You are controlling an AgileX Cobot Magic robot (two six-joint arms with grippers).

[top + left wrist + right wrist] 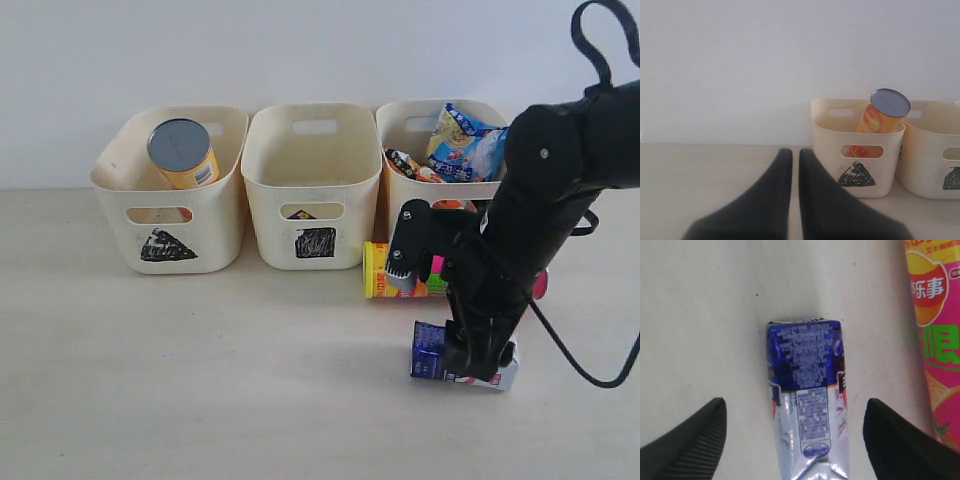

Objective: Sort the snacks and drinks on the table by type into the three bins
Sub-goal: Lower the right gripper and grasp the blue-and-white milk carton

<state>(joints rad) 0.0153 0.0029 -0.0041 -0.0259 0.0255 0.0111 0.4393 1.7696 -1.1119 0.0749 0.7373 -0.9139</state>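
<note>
Blue-and-white carton (pixel 807 405) lies flat on table (pixel 200 380), long axis left-right in exterior view, blue end to left. Right arm bent down over it. Right gripper (pixel 795 401) wide, fingers either side of carton, not touching. Left gripper (pixel 795 152) nearly closed, empty. Bins (pixel 312 150): three. Chip tubes: two, pink tube (pixel 932 365) lying just behind carton, yellow-orange tube (pixel 185 155) in triangle bin (pixel 215 225).

I'm seeing the table (pixel 200 380) showing a matt, pale surface with faint wood grain. The three bins (pixel 262 200) are looking like smooth cream plastic with a soft sheen. The yellow-orange tube (pixel 197 170) is showing a dull metal end, and the pink tube (pixel 935 340) is gleaming with glossy print. The blue-and-white carton (pixel 807 405) is glinting like foil-coated paper. The blue packet (pixel 462 145) is looking like crinkled shiny film. The right gripper (pixel 795 401) is showing ribbed matt black pads (pixel 700 440); the left gripper (pixel 793 152) is looking smooth and matt.
</note>
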